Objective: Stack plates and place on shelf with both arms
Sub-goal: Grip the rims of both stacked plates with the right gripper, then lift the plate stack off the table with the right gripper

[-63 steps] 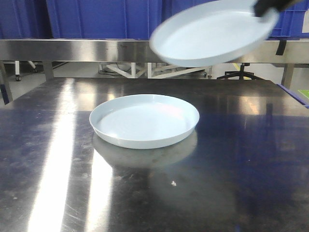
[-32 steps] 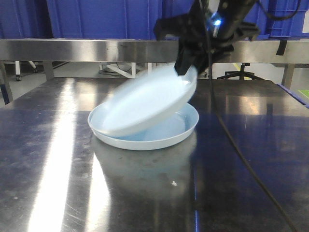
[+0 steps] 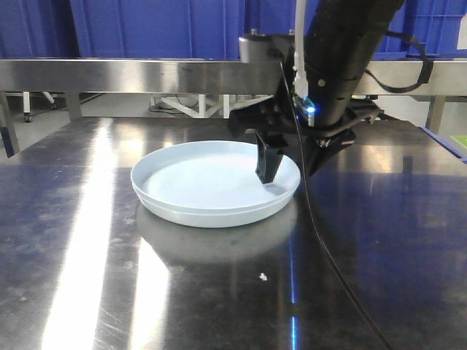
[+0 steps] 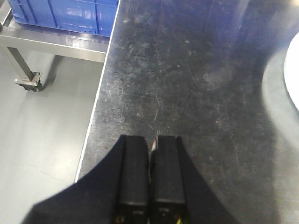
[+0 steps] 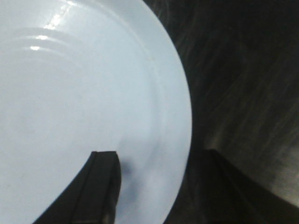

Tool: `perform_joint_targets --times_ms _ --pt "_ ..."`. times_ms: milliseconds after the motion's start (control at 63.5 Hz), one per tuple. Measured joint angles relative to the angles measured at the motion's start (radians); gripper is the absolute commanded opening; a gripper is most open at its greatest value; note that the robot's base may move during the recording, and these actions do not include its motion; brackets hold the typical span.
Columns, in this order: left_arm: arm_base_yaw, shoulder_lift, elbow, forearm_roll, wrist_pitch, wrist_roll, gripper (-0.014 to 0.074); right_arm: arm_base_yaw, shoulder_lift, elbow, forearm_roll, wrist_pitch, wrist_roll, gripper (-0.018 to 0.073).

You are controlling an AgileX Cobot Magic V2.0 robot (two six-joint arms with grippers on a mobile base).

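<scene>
Pale bluish-white plates (image 3: 211, 182), nested as one stack mid-way along the table (image 3: 379, 248); right pincer (image 3: 290, 169) spread astride the stack's right rim, left pincer (image 4: 152, 172) pressed together, empty, near the table's left edge; stacking apparently done, lift onto the far steel shelf (image 3: 146, 73) outstanding.

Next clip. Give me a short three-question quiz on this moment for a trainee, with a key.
1. True or false: the left gripper is shut on a plate.
2. How do the two plates lie on the tabletop? A: side by side. B: one nested in the other. C: one propped on edge against the other.
3. Fill in: the right gripper stands open, its fingers on either side of the plates' ____.

Key: 1 false, it is shut on nothing, above bare tabletop; 2 B; 3 rim.
</scene>
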Motion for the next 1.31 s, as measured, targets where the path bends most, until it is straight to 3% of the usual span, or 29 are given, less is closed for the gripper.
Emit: perform_joint_targets --times_ms 110,173,221,331,378,567,756,992,1307 --pt "0.0 0.0 0.0 0.0 0.0 0.0 0.0086 0.0 0.011 -0.002 0.0 -0.004 0.0 0.0441" --pt "0.0 0.0 0.0 0.0 0.0 0.0 0.0086 0.0 0.012 -0.004 0.0 -0.005 0.0 0.0385" --pt "0.0 0.0 0.0 0.0 0.0 0.0 0.0086 0.0 0.012 -0.004 0.0 -0.006 0.0 0.0306" --pt "0.0 0.0 0.0 0.0 0.0 0.0 0.0086 0.0 0.014 -0.004 0.0 -0.018 0.002 0.0028" --pt "0.0 0.0 0.0 0.0 0.0 0.0 0.0086 0.0 0.009 -0.009 0.009 -0.041 0.009 0.0078" --pt "0.0 0.0 0.0 0.0 0.0 0.0 0.0086 -0.008 -0.044 -0.013 -0.013 -0.083 0.007 0.0057" --pt "0.0 0.0 0.0 0.0 0.0 0.0 0.0086 -0.074 -0.197 -0.008 -0.042 -0.091 -0.001 0.0057" --pt "0.0 0.0 0.0 0.0 0.0 0.0 0.0086 -0.205 -0.467 0.134 -0.049 -0.134 -0.001 0.0057" --pt "0.0 0.0 0.0 0.0 0.0 0.0 0.0086 -0.447 -0.874 0.515 -0.052 -0.173 -0.001 0.0057"
